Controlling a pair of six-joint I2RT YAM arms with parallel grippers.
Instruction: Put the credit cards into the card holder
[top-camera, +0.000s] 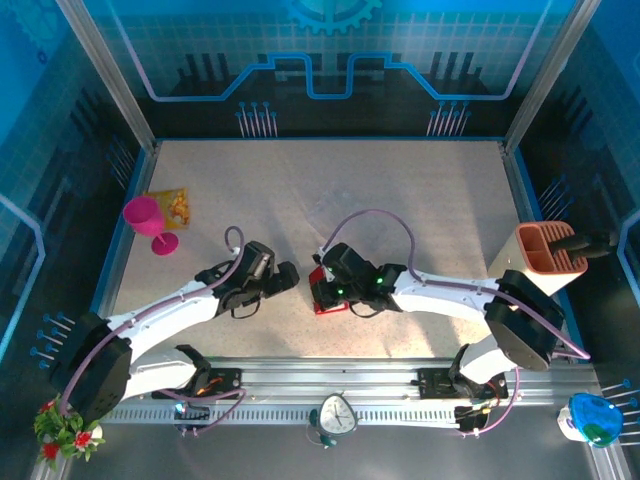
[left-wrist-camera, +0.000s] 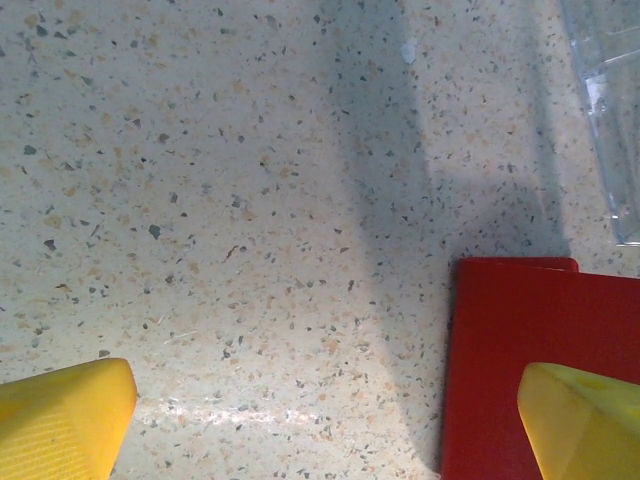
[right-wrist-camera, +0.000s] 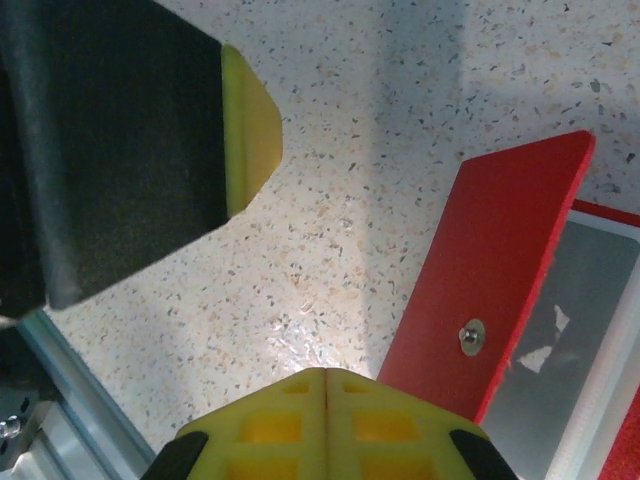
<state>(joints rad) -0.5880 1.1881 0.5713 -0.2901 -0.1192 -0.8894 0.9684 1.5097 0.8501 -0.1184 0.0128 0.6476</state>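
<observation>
The card holder (top-camera: 322, 297) is a small red wallet lying at the table's middle front. In the right wrist view its red flap (right-wrist-camera: 500, 280) stands open, with a metal snap and a grey glossy panel (right-wrist-camera: 570, 340) beside it. My right gripper (right-wrist-camera: 328, 375) is shut, empty, with its tips next to the flap's lower edge. My left gripper (left-wrist-camera: 325, 400) is open over bare table; its right fingertip (left-wrist-camera: 585, 420) hangs over the card holder (left-wrist-camera: 530, 350). In the top view the left gripper (top-camera: 285, 278) sits just left of the wallet. The credit cards are out of view.
A clear plastic sleeve (left-wrist-camera: 610, 110) lies just beyond the wallet. A pink goblet (top-camera: 150, 222) and a yellow-orange packet (top-camera: 170, 205) stand at the far left. An orange-brown two-slot rack (top-camera: 548, 248) sits at the right edge.
</observation>
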